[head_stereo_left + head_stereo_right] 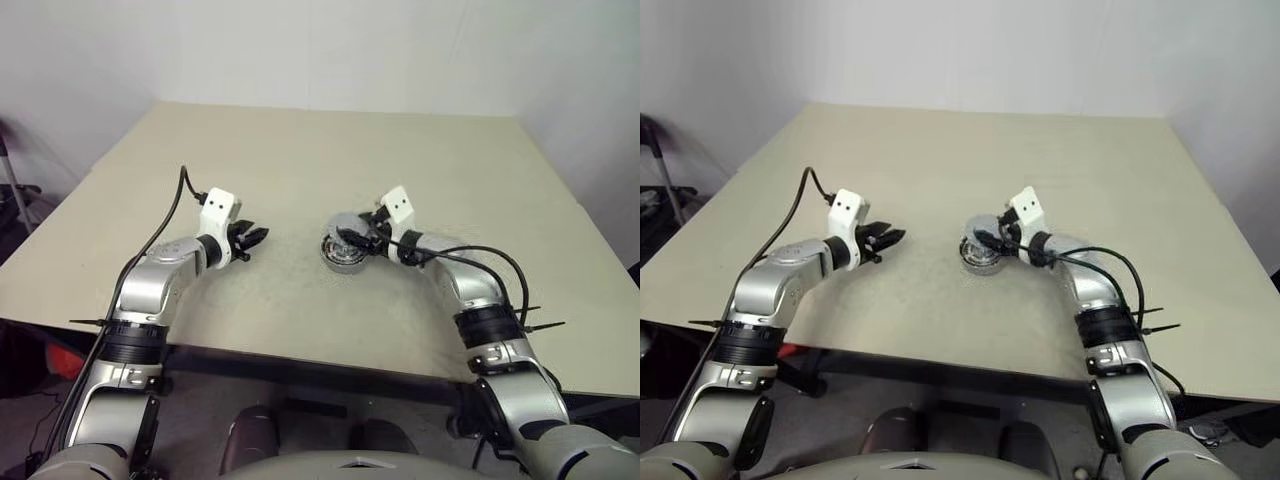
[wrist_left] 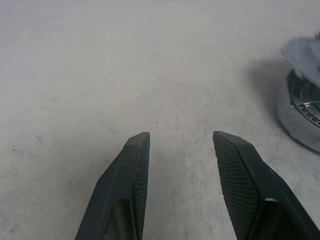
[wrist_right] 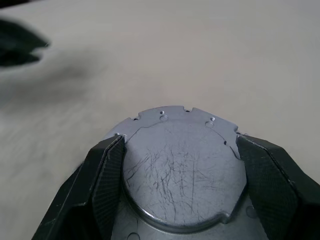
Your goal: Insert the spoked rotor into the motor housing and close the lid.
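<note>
My right gripper (image 3: 180, 140) is shut on the lid (image 3: 175, 175), a scratched grey disc with a notched edge, one finger on each side of it. The lid (image 1: 341, 224) hangs tilted just over the motor housing (image 1: 345, 257), a shiny round metal cup near the middle of the table. The housing (image 2: 302, 117) shows a dark gap beneath the lid. The spoked rotor shows under the lid. Left of the housing, my left gripper (image 1: 255, 238) hovers low over bare table. It is open, with nothing between its fingers (image 2: 137, 165).
The beige table (image 1: 330, 150) stretches wide behind and beside both arms. Its front edge (image 1: 300, 358) runs just below my forearms. A dark stand (image 1: 12, 180) is off the table's left side.
</note>
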Motion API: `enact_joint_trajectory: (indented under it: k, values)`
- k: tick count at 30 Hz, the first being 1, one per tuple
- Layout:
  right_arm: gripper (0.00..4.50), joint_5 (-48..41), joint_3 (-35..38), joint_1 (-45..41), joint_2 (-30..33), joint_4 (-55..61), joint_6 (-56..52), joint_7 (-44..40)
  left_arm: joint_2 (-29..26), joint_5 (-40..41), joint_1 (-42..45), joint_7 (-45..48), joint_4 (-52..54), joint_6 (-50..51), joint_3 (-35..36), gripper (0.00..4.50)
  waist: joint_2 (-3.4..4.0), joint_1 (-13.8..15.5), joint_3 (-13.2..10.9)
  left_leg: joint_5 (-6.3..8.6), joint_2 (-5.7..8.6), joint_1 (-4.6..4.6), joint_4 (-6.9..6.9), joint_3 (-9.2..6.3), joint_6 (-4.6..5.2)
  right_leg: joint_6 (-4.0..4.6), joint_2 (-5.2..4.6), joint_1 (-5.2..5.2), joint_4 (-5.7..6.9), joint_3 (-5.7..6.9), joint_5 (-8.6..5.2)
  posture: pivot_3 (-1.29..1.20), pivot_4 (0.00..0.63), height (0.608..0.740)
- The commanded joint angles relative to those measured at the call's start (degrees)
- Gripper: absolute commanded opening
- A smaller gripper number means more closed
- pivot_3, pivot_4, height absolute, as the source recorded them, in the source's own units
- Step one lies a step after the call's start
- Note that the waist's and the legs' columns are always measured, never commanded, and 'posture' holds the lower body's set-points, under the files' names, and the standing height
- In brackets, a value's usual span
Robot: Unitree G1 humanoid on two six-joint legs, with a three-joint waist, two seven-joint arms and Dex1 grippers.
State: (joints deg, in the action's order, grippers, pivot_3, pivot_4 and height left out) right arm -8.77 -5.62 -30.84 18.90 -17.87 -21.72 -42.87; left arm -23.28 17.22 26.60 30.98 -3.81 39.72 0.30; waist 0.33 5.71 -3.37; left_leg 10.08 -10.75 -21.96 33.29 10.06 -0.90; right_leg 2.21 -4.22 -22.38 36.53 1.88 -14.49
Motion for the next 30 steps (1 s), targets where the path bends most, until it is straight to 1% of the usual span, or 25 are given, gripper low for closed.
enact_joint_trajectory:
  k: [1,4,12,18,22,27,30]
  values:
    - [3.14,0.4,-1.1,0.4,1.6,3.9,2.8,-2.4,-0.4,-0.4,1.2,0.4,1.1,-1.4,0.2,2.12,0.0,0.0,0.0,0.0,0.0,0.0,0.0,0.0,0.0,0.0,0.0,0.0,0.0,0.0,0.0,0.0,0.0,0.74]
    - [3.14,0.4,-2.5,1.8,2.3,5.0,3.6,-4.1,-0.4,-0.4,1.1,0.4,1.3,-1.3,0.0,2.12,-0.01,0.0,0.0,-0.01,-0.01,0.04,0.03,0.01,-0.01,0.0,0.0,0.04,0.0,0.0,0.0,0.0,0.0,0.74]
    - [3.14,0.8,-2.8,2.0,2.0,4.5,3.8,-3.6,-0.5,-0.3,0.7,0.3,2.0,-1.0,-0.1,2.12,-0.01,-0.1,0.0,0.0,-0.01,0.08,0.03,0.0,-0.01,0.01,0.0,0.07,0.0,-0.01,0.0,0.0,0.0,0.74]
    - [3.14,-4.2,0.3,1.5,0.7,6.2,2.0,-5.3,-0.6,-0.9,0.6,0.5,1.4,-1.2,-0.7,2.12,-0.02,-0.1,0.0,0.0,-0.01,0.07,0.03,0.0,0.0,0.01,0.0,0.06,0.0,-0.01,0.0,0.0,0.0,0.74]
    - [3.14,-3.8,-1.4,2.9,1.4,7.7,2.6,-6.9,0.2,0.0,0.8,0.7,2.0,-0.5,-0.4,2.12,-0.02,-0.1,0.0,0.0,-0.02,0.07,0.04,0.0,0.01,0.01,0.0,0.06,0.0,0.0,-0.01,0.0,0.0,0.74]
    - [3.14,0.3,-2.3,1.7,1.0,3.6,4.6,-3.4,0.4,-0.4,1.1,0.9,1.7,-0.6,-0.7,2.12,-0.02,-0.1,0.0,0.0,-0.02,0.07,0.05,0.0,0.01,0.01,0.0,0.07,0.01,0.0,0.0,0.0,0.0,0.74]
    - [3.14,0.7,-1.8,1.0,0.6,2.2,5.0,-1.9,0.4,-0.6,0.8,0.9,1.9,-0.6,-0.8,2.12,-0.02,-0.1,0.0,-0.01,-0.02,0.08,0.06,0.01,0.0,0.01,0.0,0.07,0.02,-0.01,0.0,0.0,0.0,0.74]
